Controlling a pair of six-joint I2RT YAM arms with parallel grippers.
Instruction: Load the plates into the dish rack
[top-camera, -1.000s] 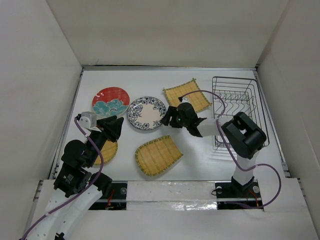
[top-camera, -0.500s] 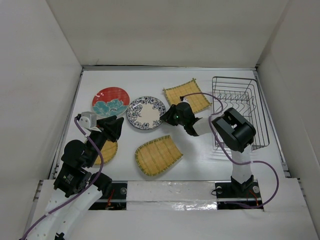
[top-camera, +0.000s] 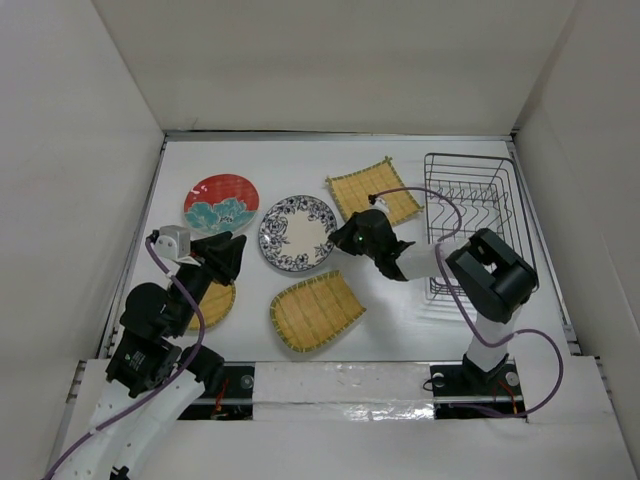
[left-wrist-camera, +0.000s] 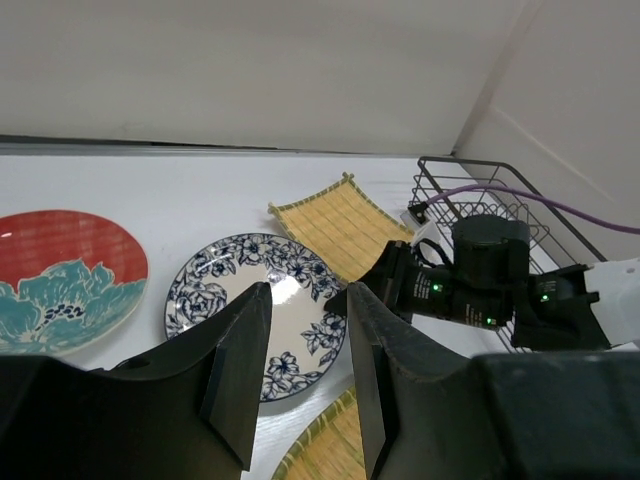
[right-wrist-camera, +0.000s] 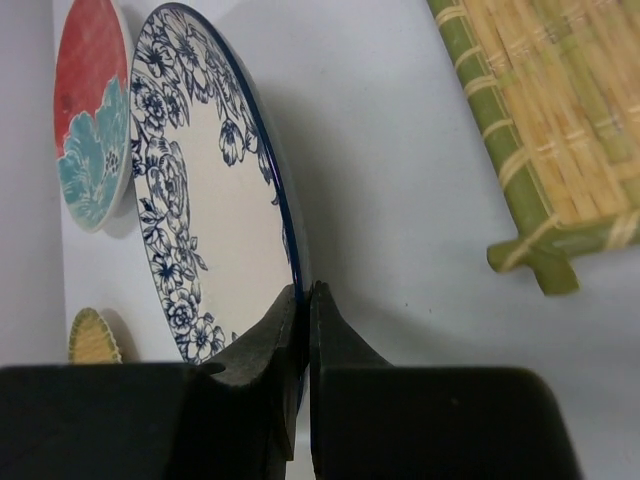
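Observation:
My right gripper (top-camera: 340, 240) (right-wrist-camera: 303, 295) is shut on the right rim of the white plate with blue flowers (top-camera: 296, 232) (right-wrist-camera: 210, 230) (left-wrist-camera: 215, 290), which stands tilted off the table on that side. The red plate with teal flowers (top-camera: 221, 203) (left-wrist-camera: 60, 270) lies to its left. The square bamboo plate (top-camera: 374, 192) (right-wrist-camera: 560, 120) lies behind my right wrist, the rounded-square one (top-camera: 317, 310) in front. My left gripper (top-camera: 232, 255) (left-wrist-camera: 307, 300) hangs open and empty above the round bamboo plate (top-camera: 215, 303), which the left arm partly hides. The dark wire dish rack (top-camera: 480, 220) (left-wrist-camera: 480, 190) stands at the right.
White walls close in the table on the left, back and right. The rack sits against the right wall, with my right arm's elbow (top-camera: 490, 275) over its near end. A purple cable (top-camera: 430, 195) loops from the right wrist over the rack.
My right gripper has closed on the blue-patterned plate's rim, and the plate has tipped up and shifted slightly right and toward me. The left arm has stayed put.

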